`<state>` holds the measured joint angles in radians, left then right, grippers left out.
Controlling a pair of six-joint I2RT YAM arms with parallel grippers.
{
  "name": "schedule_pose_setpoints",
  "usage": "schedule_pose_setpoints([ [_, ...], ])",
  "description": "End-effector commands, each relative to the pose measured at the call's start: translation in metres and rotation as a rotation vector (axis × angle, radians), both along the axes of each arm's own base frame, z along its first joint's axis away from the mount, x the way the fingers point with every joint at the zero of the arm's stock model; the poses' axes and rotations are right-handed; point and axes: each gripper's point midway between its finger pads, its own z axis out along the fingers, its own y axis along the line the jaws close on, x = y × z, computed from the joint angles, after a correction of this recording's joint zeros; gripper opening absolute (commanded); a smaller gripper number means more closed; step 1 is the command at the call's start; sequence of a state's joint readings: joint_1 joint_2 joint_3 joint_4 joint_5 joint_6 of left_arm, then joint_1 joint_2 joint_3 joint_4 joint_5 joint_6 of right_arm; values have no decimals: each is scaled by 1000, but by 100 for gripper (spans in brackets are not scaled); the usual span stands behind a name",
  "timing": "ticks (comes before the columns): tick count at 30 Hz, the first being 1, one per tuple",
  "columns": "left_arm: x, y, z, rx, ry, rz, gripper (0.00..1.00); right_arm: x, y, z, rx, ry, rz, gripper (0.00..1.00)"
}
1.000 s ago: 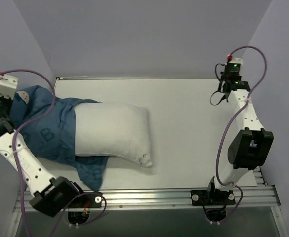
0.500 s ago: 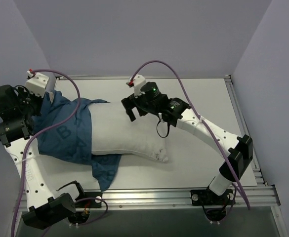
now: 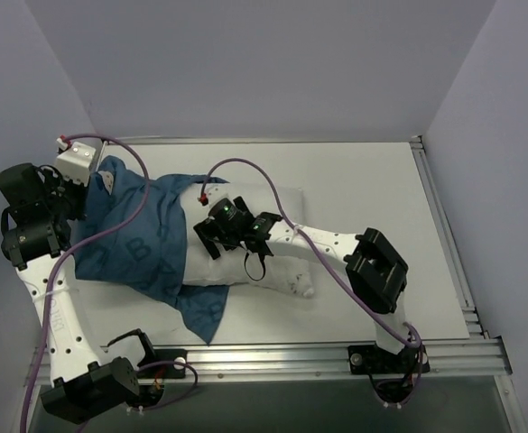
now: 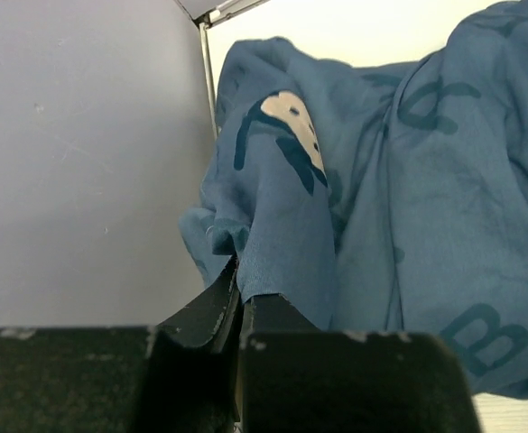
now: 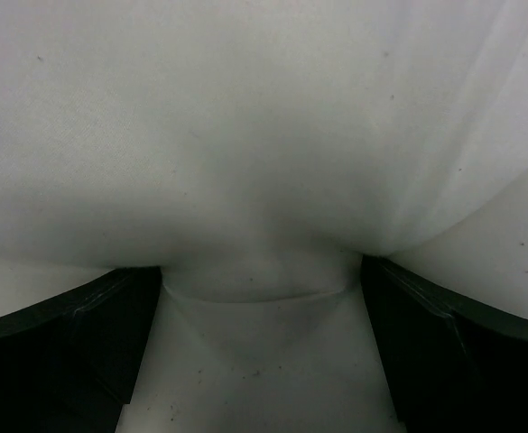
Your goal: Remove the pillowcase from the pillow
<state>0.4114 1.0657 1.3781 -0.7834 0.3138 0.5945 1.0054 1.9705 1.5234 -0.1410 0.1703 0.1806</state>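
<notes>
Covering only the left end of the white pillow at the worktop's left, the rumpled blue lettered pillowcase is pinched in the left end effector; the right end effector, spread wide, presses the pillow.

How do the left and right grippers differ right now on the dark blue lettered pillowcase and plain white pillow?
The left gripper is shut, pinching a fold of the dark blue lettered fabric pillowcase; the right gripper stands open, gripping nothing. The left sits at the table's far-left side; the right is mid-table, pressed into the plain white plump pillow, which bulges between its fingers. Both touch fabric.
</notes>
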Motion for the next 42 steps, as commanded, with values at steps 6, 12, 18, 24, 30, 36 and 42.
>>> schedule_pose_setpoints([
  [6, -1, -12, 19, -54, -76, -2, 2, 9, -166, -97, -368, 161, -351, 100],
  [12, -6, -19, 11, -98, -57, -11, 2, 0, -199, -130, -480, 170, -399, 100],
  [18, -8, -22, 0, -129, -34, -1, 2, 1, -203, -139, -376, 251, -412, 91],
  [24, -6, -18, 26, -135, -106, 37, 2, 17, -218, -139, -162, 361, -501, 0],
  [30, -6, -1, 74, -109, -226, 143, 2, 29, -274, -143, 84, 421, -718, 0],
  [36, -17, 36, 136, -11, -366, 283, 2, 41, -322, -144, 372, 516, -869, 0],
  [42, -41, 75, 225, 78, -529, 397, 2, 36, -393, -132, 307, 432, -1062, 0],
])
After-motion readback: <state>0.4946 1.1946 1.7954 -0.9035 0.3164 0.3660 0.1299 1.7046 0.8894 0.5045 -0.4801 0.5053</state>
